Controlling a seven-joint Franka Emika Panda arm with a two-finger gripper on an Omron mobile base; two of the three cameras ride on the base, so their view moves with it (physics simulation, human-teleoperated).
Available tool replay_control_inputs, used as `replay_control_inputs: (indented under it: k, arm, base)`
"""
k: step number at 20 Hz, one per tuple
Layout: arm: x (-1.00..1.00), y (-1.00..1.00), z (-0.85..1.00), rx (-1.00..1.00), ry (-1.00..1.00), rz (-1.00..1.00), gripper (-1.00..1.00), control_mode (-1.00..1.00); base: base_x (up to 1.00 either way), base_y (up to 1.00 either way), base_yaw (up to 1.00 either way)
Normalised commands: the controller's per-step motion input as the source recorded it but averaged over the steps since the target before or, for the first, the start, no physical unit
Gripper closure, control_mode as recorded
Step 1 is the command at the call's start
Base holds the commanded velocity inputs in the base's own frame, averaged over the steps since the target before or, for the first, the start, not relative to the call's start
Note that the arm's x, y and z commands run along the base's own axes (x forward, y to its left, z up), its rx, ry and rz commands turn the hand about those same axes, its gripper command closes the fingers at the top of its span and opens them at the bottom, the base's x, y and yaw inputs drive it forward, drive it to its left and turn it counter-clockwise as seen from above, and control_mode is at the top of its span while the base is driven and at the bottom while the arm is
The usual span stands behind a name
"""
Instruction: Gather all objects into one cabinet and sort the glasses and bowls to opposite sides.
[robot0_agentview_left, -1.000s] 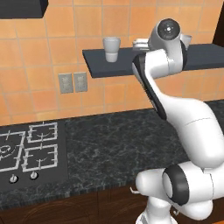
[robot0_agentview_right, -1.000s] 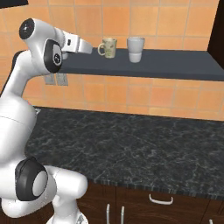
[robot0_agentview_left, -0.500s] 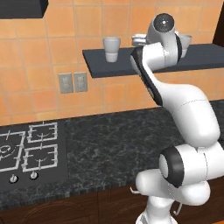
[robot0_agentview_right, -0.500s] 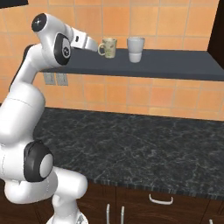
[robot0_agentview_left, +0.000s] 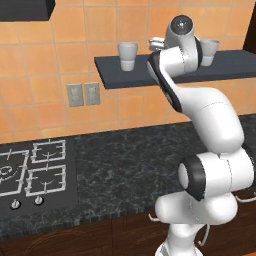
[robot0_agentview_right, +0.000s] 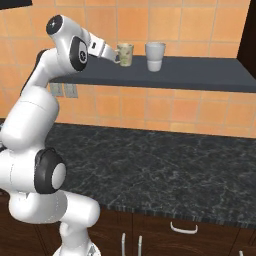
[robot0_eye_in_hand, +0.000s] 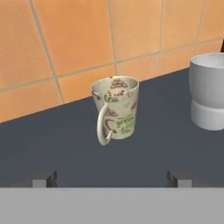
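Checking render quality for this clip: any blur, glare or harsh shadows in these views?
Hand view: patterned mug and pale cup sharp, softly shaded, no glare. Left base view: arm hides part of the dark shelf. Right base view: evenly lit, mug slightly soft.

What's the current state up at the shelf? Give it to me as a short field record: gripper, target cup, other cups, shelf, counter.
gripper: open, empty, level with the shelf and facing the patterned cup
patterned cup: cream, upright on the shelf, handle toward the gripper, untouched
pale grey-white cup: upright, standing apart beside the patterned cup
shelf: thin dark grey slab on the orange tiled wall
counter: dark speckled stone, with a stovetop at one end
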Motion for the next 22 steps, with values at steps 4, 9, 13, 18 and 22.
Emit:
replay_control_inputs:
  k: [4,9,13,18,22]
  arm:
    - [0.35,-0.07,-0.08,0.07,0.0,0.0,-1.0,-1.0]
    - [0.39,-0.04,-0.04,0.05,0.0,0.0,-1.0,-1.0]
    - [0.32,-0.04,0.0,0.03,0.0,0.0,-1.0,-1.0]
    - [0.25,-0.1,0.0,0.02,0.0,0.0,-1.0,-1.0]
    - [0.19,-0.18,0.0,0.01,0.0,-0.04,-1.0,-1.0]
  base:
    - [0.0,0.0,0.0]
    - [0.0,0.0,0.0]
    - [0.0,0.0,0.0]
    - [0.0,0.0,0.0]
    - [0.0,0.0,0.0]
